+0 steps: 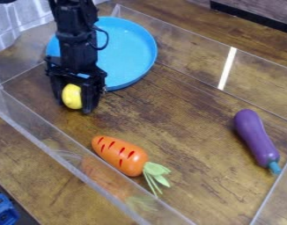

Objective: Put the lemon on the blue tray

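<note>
The lemon [70,96], small and bright yellow, sits between the black fingers of my gripper [73,98], which is shut on it and points straight down. Both hang low over the wooden table just in front of the blue tray [128,54], a wide round dish with a raised rim. The arm's black body covers the tray's left part. The lemon is near the tray's front-left rim, not on the tray.
An orange carrot [121,155] with green leaves lies in front, near the clear wall. A purple eggplant [256,136] lies at the right. Clear plastic walls [40,132] enclose the wooden work surface.
</note>
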{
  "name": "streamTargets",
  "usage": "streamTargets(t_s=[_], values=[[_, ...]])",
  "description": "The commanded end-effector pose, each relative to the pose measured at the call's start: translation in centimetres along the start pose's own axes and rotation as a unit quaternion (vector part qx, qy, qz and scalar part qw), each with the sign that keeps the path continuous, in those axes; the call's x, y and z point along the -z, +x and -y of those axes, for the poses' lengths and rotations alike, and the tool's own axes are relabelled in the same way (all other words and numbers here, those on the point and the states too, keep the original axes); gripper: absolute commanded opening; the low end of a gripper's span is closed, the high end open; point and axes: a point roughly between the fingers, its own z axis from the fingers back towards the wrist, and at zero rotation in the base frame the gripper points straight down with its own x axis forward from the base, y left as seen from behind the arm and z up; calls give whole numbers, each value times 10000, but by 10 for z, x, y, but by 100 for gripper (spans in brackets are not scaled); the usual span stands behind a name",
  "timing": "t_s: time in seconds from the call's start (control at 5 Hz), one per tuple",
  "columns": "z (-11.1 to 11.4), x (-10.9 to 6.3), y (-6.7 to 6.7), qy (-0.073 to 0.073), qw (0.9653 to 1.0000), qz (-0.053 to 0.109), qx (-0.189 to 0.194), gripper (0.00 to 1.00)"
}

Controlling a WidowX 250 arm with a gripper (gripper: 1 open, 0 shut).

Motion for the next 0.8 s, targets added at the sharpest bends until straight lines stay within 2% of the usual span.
streamTargets(t_s=[0.0,0.2,0.4,0.6], values=[[5,-30,13,91,9981,409,-447,0],[19,-41,15,92,9960,468,-749,0],[20,-58,25,48,9972,601,-440,0],[20,-68,34,-78,9967,763,-252,0]])
